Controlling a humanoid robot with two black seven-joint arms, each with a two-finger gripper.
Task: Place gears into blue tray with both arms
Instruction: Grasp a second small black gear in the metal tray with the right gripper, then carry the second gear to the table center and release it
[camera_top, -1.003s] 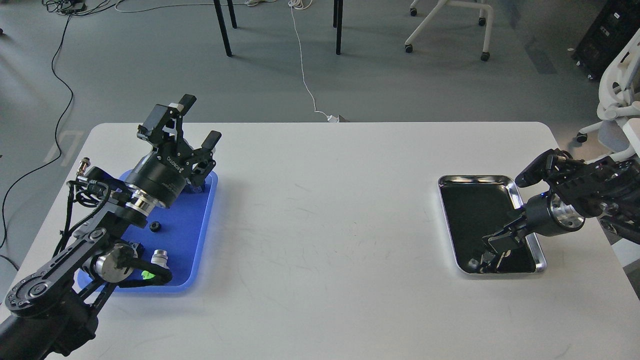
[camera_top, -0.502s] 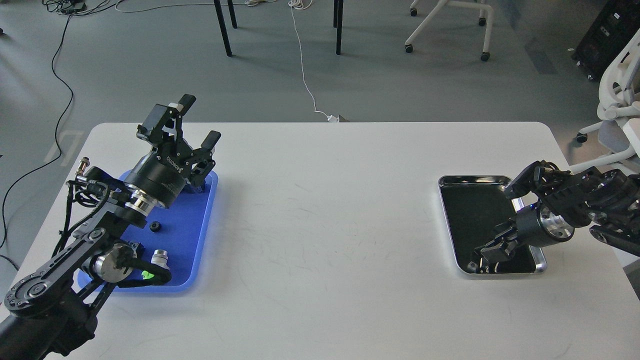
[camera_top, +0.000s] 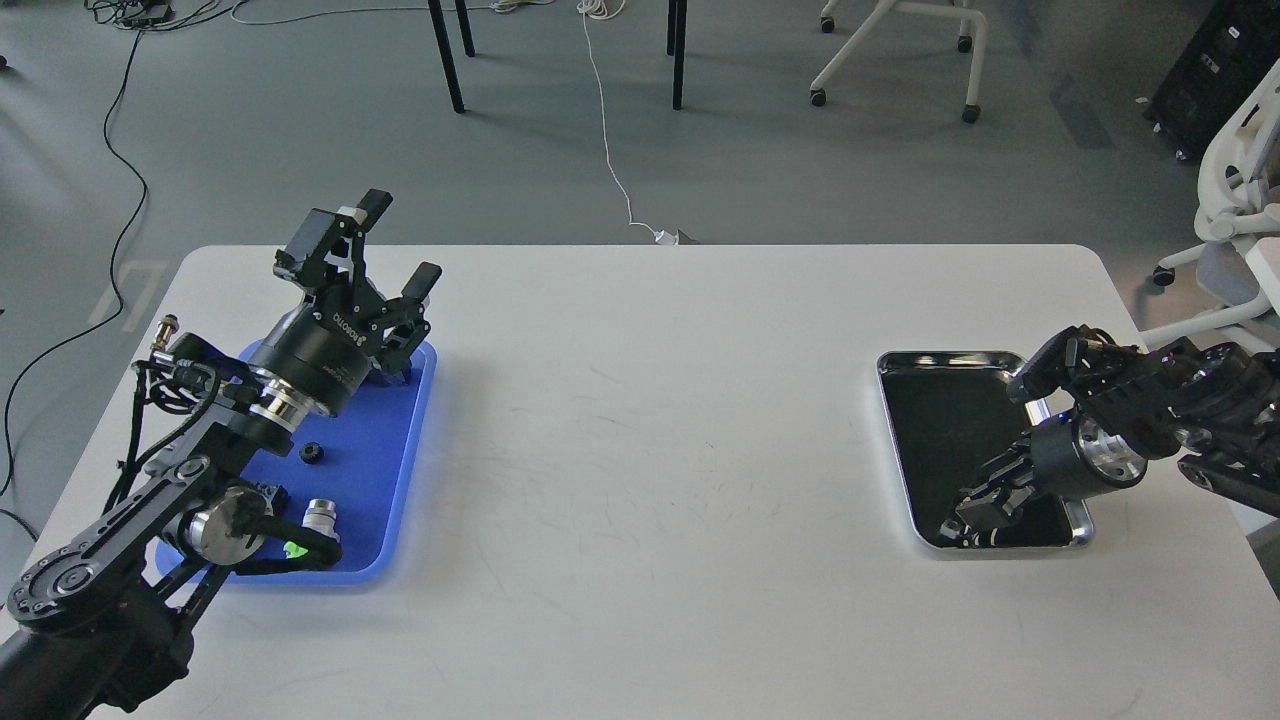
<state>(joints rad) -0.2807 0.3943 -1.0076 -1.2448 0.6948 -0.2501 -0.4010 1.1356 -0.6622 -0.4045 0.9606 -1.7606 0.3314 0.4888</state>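
- A small black gear (camera_top: 311, 453) is lying flat on the blue tray (camera_top: 395, 440), near the tray's middle and just beside the left arm's silver wrist ring.
- The blue tray is sitting at the left end of the white table (camera_top: 640, 400), with the left arm covering much of its near-left part.
- A silver-bodied push-button switch (camera_top: 321, 515) is standing in the tray's near part, and a bright green cap (camera_top: 295, 549) is showing beside it, partly behind a black cable.
- The left gripper (camera_top: 392, 245) is hanging above the tray's far edge, its two fingers spread wide apart and pointing up and away, gripping nothing.
- The right gripper (camera_top: 972, 518) is reaching down into the near end of the black tray with the silver rim (camera_top: 950, 356), which is sitting at the right end of the table, well apart from the blue tray.
- Against the dark tray floor the right gripper's black fingers are blending together, so whether they are spread, closed or gripping anything cannot be told.
- Any small part in that near corner by the fingertips is too dark to identify.
- Beyond the table, a white cable (camera_top: 607, 150) is trailing across the grey floor.
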